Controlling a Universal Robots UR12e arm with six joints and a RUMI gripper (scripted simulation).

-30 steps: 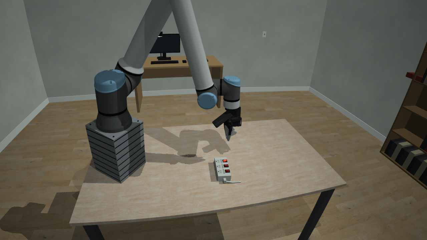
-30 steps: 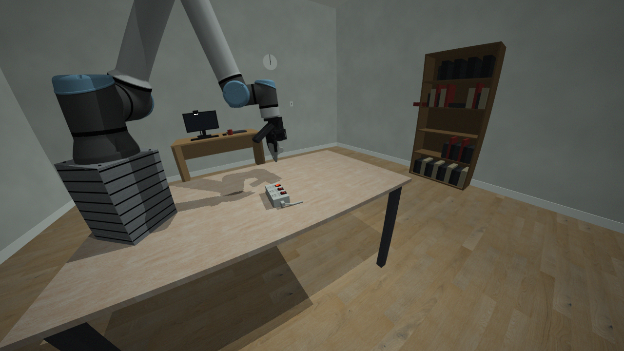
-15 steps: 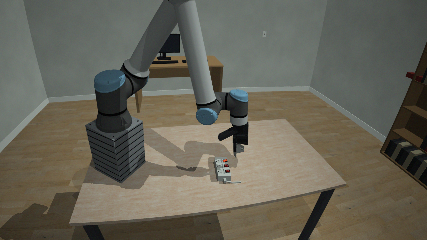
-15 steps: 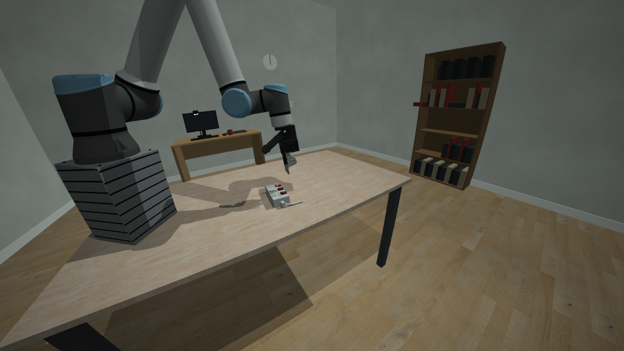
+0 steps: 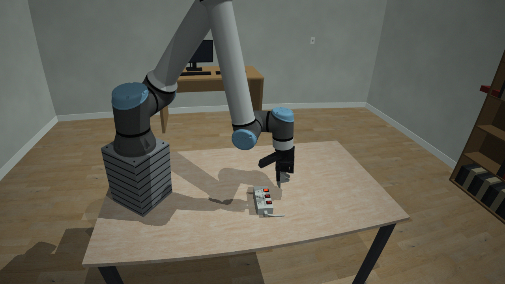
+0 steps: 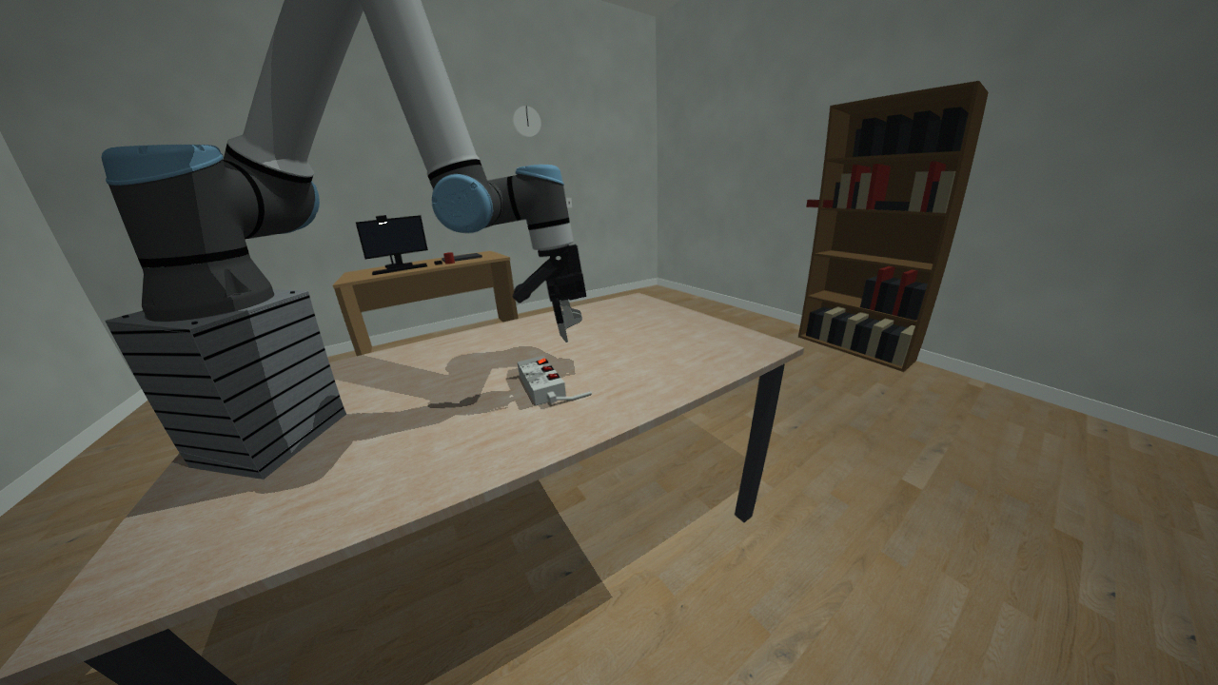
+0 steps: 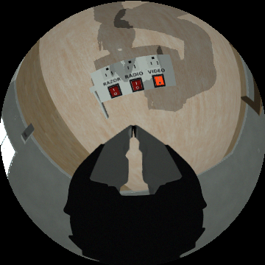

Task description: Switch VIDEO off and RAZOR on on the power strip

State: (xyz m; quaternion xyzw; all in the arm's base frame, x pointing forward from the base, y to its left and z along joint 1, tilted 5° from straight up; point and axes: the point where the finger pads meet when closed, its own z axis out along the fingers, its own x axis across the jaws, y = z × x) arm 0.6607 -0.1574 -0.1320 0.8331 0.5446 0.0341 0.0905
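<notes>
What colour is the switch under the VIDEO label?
Bright orange-red; the VIDEO switch shows best in the wrist view.

- Pale grey power strip (image 7: 133,75) with black lettering; VIDEO switch (image 7: 159,80) glows bright orange-red, RAZOR switch (image 7: 113,91) and RADIO switch (image 7: 135,85) dark red.
- Black gripper (image 7: 133,134), grey fingers.
- Light wood-grain table (image 5: 317,197).
- Grey pedestal (image 5: 155,183), black-striped.
</notes>
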